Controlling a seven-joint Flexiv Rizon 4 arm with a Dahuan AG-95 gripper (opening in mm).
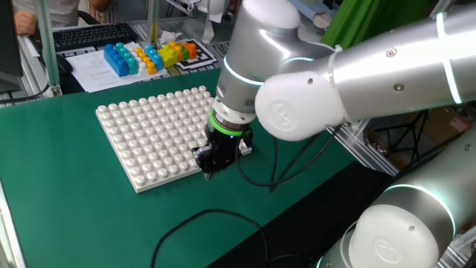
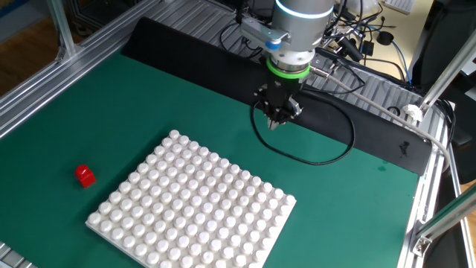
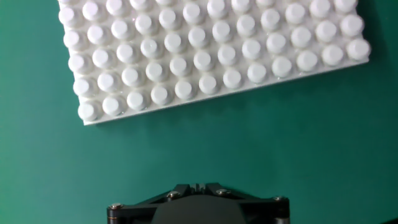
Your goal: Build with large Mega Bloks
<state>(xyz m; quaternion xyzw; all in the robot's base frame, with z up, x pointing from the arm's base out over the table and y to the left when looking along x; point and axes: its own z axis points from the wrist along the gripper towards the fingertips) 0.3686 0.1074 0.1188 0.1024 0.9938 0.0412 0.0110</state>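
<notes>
A small bright red Mega Blok (image 2: 85, 176) lies alone on the green mat, left of the white studded baseplate (image 2: 193, 208). It is hidden in the other views. The baseplate also shows in one fixed view (image 1: 160, 134) and in the hand view (image 3: 211, 56). My gripper (image 2: 279, 123) hangs above the mat beyond the plate's far edge, well away from the red brick. It stands at the plate's corner in one fixed view (image 1: 209, 171). Its fingers are closed together with nothing between them (image 3: 198, 186).
A pile of blue, orange and yellow bricks (image 1: 149, 56) sits on paper past the mat's far edge. A black cable (image 2: 312, 149) loops on the mat below the gripper. Aluminium frame rails (image 2: 59, 67) border the table.
</notes>
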